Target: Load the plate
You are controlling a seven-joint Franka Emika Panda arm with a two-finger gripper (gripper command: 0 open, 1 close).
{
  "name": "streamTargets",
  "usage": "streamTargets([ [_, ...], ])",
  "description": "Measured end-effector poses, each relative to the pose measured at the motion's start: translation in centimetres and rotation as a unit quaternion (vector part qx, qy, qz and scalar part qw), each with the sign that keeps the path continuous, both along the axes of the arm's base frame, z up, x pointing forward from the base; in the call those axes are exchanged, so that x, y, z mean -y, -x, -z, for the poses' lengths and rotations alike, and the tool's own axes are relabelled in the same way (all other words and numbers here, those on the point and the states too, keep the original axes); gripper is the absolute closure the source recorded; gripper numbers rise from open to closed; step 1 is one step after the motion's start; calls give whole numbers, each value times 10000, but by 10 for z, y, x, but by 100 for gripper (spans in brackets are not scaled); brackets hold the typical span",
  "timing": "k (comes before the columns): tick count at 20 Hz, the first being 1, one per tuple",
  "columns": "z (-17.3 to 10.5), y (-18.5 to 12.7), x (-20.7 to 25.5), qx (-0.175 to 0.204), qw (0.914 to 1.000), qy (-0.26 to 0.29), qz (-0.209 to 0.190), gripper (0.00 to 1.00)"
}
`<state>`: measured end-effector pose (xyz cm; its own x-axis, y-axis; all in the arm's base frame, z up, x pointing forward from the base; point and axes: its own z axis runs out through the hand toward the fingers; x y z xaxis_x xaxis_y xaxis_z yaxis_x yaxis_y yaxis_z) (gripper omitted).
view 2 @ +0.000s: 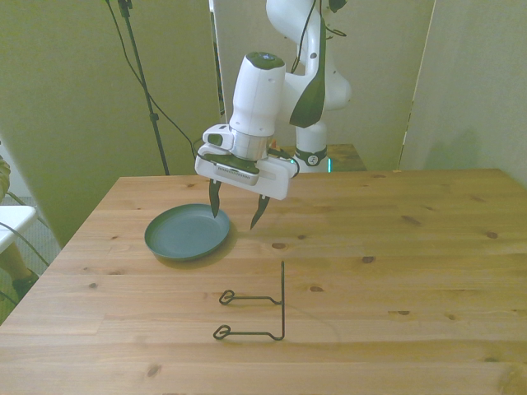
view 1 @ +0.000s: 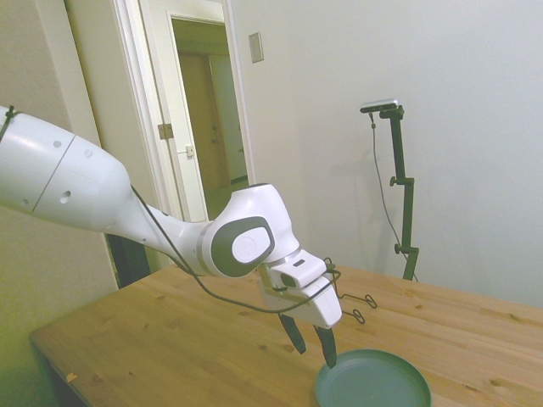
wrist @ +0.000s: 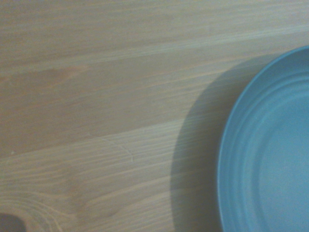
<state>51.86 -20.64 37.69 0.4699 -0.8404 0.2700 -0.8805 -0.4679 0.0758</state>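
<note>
Plain room: bare walls, open doorway [view 1: 208,119], wooden table [view 2: 395,247].

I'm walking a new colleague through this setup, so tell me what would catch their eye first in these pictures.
First, the big white robot arm reaching over the wooden table, its hand open just above the rim of a teal-green plate lying flat near the front view's left. Next, a thin black wire stand stands apart from the plate, nearer the table's front edge, with nothing in it.

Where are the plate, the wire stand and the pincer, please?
plate [view 2: 183,237]: front view, its flat centre.
wire stand [view 2: 282,300]: front view, its upright rod.
pincer [view 2: 239,208]: front view, midway between its open fingertips.
</note>
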Motion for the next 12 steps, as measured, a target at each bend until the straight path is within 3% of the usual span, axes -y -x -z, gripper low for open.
streamTargets([
  [12, 20, -17, -3, -79, 9999, 90, 91, 0],
])
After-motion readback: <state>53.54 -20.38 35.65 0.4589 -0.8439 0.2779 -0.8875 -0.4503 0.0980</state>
